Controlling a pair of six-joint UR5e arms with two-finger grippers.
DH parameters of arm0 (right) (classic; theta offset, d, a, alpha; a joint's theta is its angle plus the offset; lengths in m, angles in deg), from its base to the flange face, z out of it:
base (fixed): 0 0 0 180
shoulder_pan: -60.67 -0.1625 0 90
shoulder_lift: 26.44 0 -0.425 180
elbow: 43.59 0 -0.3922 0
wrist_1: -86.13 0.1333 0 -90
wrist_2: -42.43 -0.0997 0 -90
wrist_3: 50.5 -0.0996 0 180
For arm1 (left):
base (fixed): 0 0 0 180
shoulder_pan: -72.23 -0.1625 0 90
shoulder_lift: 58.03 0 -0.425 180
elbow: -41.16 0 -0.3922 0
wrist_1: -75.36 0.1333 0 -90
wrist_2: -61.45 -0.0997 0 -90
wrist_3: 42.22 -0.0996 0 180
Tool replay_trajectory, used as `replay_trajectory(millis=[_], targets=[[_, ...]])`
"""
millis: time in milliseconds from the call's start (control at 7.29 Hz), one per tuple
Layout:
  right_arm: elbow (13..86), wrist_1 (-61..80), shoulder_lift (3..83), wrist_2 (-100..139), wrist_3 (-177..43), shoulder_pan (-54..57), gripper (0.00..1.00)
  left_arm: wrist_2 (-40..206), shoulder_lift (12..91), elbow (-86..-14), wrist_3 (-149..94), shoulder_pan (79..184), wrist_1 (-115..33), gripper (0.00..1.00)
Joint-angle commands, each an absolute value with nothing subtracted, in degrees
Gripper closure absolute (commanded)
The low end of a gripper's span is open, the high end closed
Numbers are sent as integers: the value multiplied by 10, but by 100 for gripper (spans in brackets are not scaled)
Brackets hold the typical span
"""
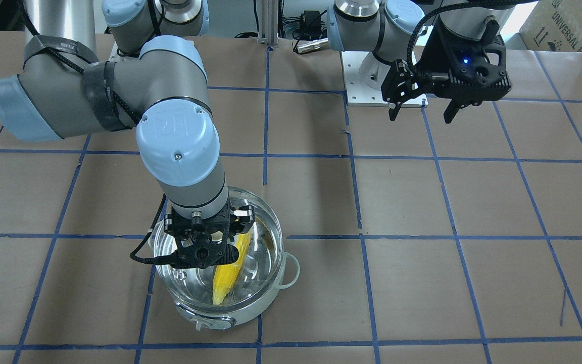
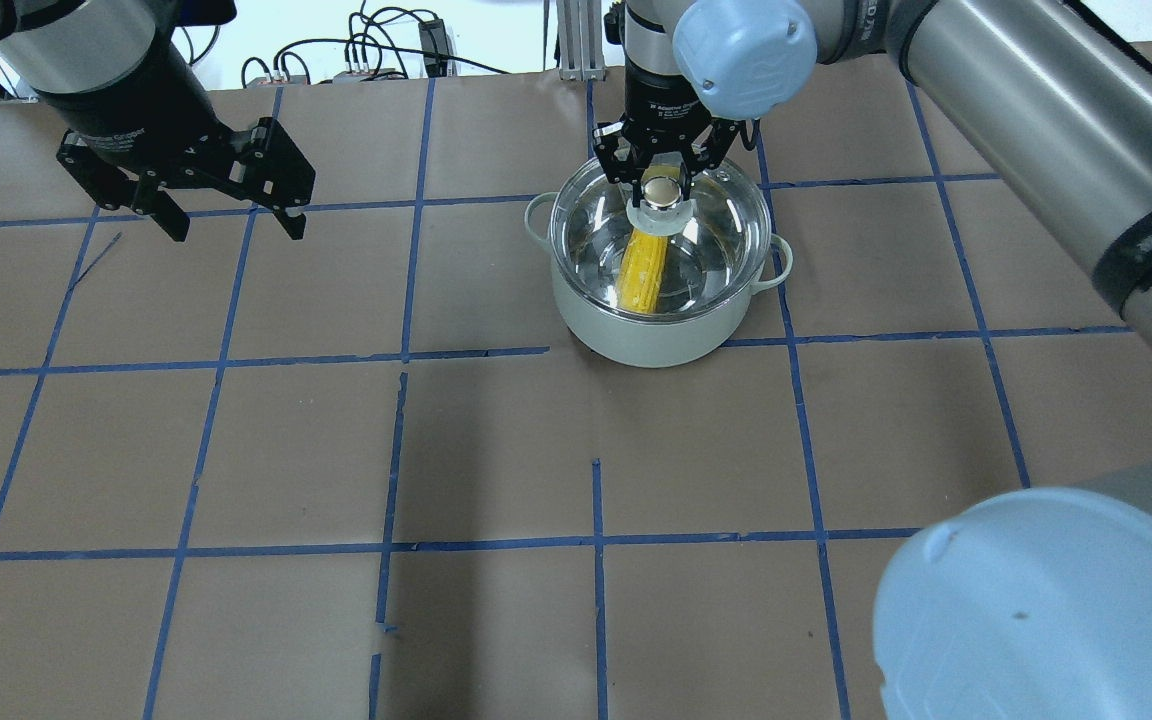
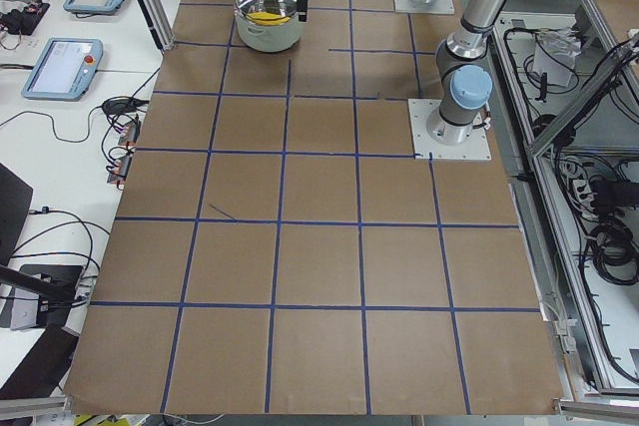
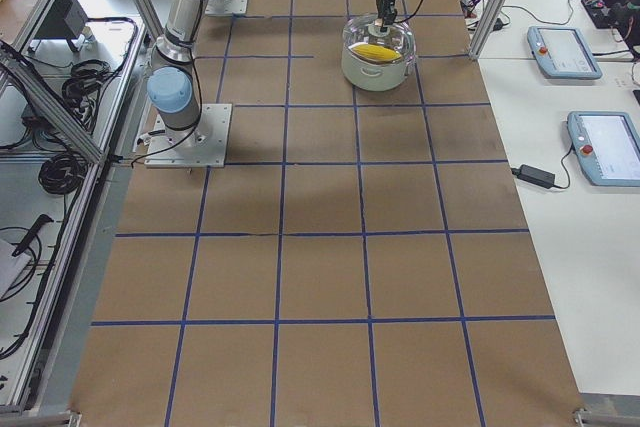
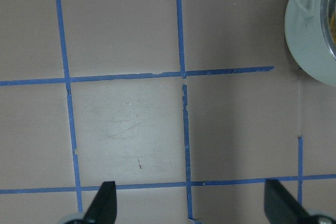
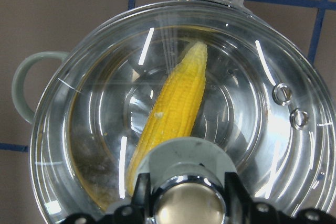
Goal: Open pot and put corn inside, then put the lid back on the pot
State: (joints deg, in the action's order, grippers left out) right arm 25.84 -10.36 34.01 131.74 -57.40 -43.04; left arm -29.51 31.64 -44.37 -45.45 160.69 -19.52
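Note:
The pot (image 2: 636, 335) stands at the far middle of the table, also seen in the front view (image 1: 230, 309). The yellow corn (image 2: 641, 270) lies inside it, its tip towards the control knob (image 1: 213, 321); the right wrist view shows it through the glass (image 6: 173, 108). The clear lid (image 2: 726, 230) covers the pot's mouth; I cannot tell if it rests fully on the rim. My right gripper (image 2: 664, 185) is shut on the lid's centre knob (image 6: 186, 205). My left gripper (image 2: 231, 225) is open and empty, high above the table far left of the pot.
Brown paper with a blue tape grid (image 2: 596, 500) covers the table. The left wrist view shows bare paper and the pot's edge (image 5: 310, 40) at the top right. Tablets (image 3: 65, 67) lie on a side bench beyond the table's edge.

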Motion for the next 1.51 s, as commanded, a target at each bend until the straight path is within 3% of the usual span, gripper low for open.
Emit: replay_trajectory(millis=[0, 1373], targets=[[258, -105, 337, 1316, -571, -430, 75, -314, 317, -440, -455, 1607, -202, 0], [257, -108, 333, 1316, -568, -430, 74, -318, 317, -441, -456, 1608, -201, 0]])
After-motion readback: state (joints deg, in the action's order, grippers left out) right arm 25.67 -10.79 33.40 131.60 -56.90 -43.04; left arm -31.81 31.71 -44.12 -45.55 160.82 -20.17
